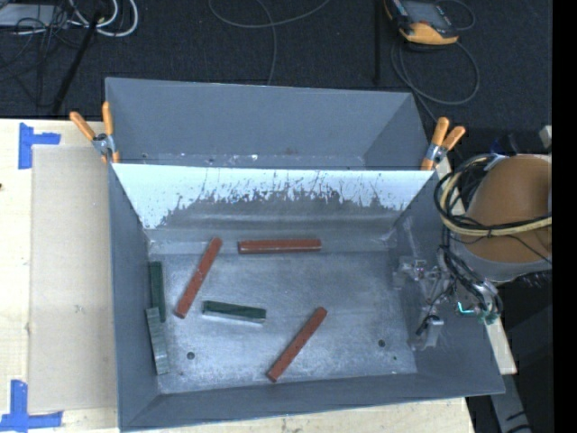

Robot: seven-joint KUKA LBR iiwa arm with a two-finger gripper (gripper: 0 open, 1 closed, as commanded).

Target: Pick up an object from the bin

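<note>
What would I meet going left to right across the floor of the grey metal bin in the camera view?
Dark green bar along the left wall → tilted red-brown bar → short dark green bar → red-brown bar near the back → diagonal red-brown bar near the front → gripper.

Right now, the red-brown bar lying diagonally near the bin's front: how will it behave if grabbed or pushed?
The red-brown bar looks straight with flat faces, so probably stiff and unlikely to roll. It lies flat on the bin floor, so a push off-centre would likely pivot it. Weight I can't judge.
</note>
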